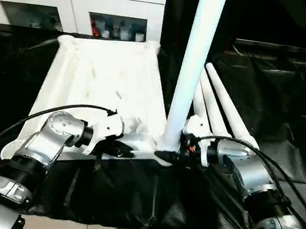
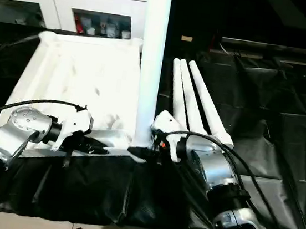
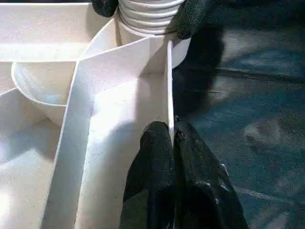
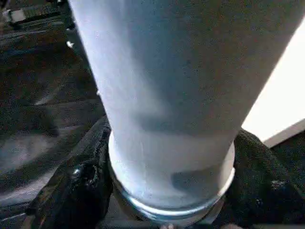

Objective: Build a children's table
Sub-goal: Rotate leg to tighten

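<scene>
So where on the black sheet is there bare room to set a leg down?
Bare black sheet lies right of the three loose white tube legs. The near corner is crowded: the right hand grips the upright leg, and the left hand pinches the white ribbed tabletop.

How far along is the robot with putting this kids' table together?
Early. The tabletop lies underside up, and the left gripper pinches its near edge rib. In hand: the right gripper clamps the base of one upright leg at the near right corner socket; whether it is fully seated is unclear. Left: three loose legs lie beside the top.
</scene>
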